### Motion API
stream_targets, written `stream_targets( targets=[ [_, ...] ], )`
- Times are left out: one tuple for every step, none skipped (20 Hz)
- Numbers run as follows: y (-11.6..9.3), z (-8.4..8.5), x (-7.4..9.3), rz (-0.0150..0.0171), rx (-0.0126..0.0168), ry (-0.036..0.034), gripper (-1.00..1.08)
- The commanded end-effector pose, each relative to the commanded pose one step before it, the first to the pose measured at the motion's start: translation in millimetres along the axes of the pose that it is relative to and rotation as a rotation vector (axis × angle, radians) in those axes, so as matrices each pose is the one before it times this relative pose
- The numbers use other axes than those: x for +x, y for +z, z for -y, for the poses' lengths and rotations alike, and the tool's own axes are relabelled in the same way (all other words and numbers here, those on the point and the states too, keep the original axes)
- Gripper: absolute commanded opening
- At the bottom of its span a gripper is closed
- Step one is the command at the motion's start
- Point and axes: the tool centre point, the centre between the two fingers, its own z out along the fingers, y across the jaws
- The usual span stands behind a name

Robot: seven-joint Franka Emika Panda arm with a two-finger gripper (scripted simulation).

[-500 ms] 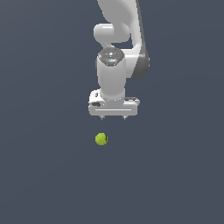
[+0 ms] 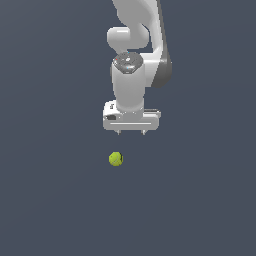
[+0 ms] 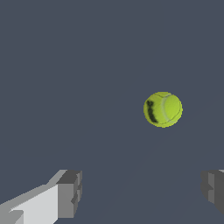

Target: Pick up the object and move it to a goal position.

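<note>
Exterior view: the white gripper (image 2: 131, 132) is hanging above the yellow-green ball (image 2: 116, 159), which is lying apart from it, below and slightly toward the exterior view's left.

Wrist view: the fingertips (image 3: 70, 192) are standing spread wide, holding nothing; the ball is sitting ahead of them, not between. Grasp, lift and transfer are all outstanding.

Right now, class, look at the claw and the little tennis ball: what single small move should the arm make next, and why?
Probably a short sideways shift toward the exterior view's left, before descending. The claw hangs open above the tennis ball, touching nothing, and the ball lies left of its centre in the exterior view. In the wrist view the ball also sits off the midline between the fingers, so lowering straight down would likely miss.
</note>
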Motion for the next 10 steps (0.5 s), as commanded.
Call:
stream_targets(
  targets=[
    [-0.38, 0.94, -1.57, 0.00387, 0.00198, -0.00138, 1.00],
    [0.13, -0.29, 0.37, -0.00081, -0.00046, 0.00031, 1.00],
    [0.18, -0.27, 0.19, 0.00000, 0.00000, 0.00000, 1.00],
    [0.03, 0.00, 0.09, -0.00042, -0.00024, 0.00109, 1.00],
    [0.67, -0.48, 0.48, -0.00009, -0.00008, 0.00316, 1.00],
    [1.03, -0.85, 0.79, -0.00030, -0.00022, 0.00506, 1.00],
    [1.40, -1.12, 1.09, -0.00049, -0.00035, 0.00674, 1.00],
    [1.78, -1.44, 1.40, -0.00067, -0.00048, 0.00856, 1.00],
    [2.16, -1.75, 1.70, -0.00085, -0.00062, 0.01033, 1.00],
    [2.53, -2.02, 1.97, -0.00100, -0.00076, 0.01199, 1.00]
  ],
)
